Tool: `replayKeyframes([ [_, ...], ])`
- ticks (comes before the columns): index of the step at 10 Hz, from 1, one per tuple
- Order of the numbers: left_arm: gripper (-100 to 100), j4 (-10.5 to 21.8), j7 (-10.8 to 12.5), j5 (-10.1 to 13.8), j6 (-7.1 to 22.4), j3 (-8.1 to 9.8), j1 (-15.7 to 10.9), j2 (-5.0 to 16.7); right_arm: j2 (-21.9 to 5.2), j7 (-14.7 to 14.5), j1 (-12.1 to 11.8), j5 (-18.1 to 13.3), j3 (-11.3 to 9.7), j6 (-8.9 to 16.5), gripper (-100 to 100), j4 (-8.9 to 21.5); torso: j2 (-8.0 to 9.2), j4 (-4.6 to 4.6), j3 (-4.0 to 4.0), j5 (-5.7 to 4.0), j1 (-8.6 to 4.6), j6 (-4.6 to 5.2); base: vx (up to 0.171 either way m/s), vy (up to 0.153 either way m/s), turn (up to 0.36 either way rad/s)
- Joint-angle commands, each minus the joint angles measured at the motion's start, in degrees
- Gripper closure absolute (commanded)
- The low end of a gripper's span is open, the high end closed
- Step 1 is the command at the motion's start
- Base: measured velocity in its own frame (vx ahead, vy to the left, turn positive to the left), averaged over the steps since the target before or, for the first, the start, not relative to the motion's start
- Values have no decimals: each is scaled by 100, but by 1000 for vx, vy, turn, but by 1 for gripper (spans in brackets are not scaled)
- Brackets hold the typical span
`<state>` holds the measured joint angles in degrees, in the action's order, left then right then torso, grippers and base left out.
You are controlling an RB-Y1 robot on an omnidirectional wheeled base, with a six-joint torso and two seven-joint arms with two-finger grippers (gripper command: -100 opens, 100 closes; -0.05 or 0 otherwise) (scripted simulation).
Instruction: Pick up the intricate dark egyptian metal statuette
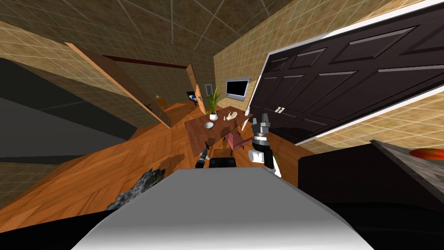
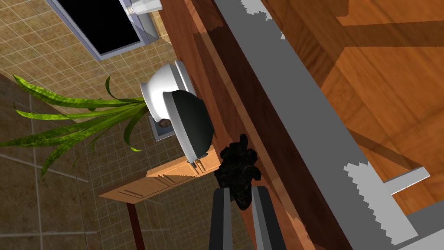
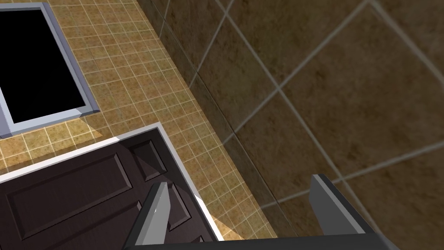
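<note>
The dark, knobbly statuette (image 2: pixel 237 167) sits between my left gripper's (image 2: pixel 240 190) two fingers, which press its sides just off the brown wooden table's (image 2: pixel 204 43) edge. I cannot tell whether it still touches the tabletop. In the head view the left gripper (image 1: pixel 203 157) is low at the table's (image 1: pixel 197 130) near edge. My right gripper (image 1: pixel 261 123) is raised beside the table, open and holding nothing; its fingers (image 3: pixel 156 217) stand wide apart.
On the table stand a white bowl (image 2: pixel 190 123), a potted plant (image 2: pixel 158 93) and a hand-shaped ornament (image 1: pixel 231 116). A pink chair (image 1: pixel 236 139) stands at the table. A dark panelled door (image 1: pixel 347 78) is to the right, with a black cabinet (image 1: pixel 347 173) below it.
</note>
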<state>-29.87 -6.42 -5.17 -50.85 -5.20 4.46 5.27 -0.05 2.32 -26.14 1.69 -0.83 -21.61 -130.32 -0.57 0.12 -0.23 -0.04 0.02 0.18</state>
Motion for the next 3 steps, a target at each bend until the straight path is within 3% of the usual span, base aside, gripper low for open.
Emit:
replayKeyframes([
  [1,100,-202,44,-14,51,-101,158,43,0,0,0,0,0,0,0,0,0,0,0,0,0,0,16,-10,86],
  [2,100,-247,30,-17,85,-73,156,29,0,0,0,0,0,0,0,0,0,-1,0,0,0,-1,6,-6,22],
  [3,0,-278,38,-19,106,-81,175,32,0,0,0,0,0,0,0,0,0,0,0,0,1,2,0,0,0],
])
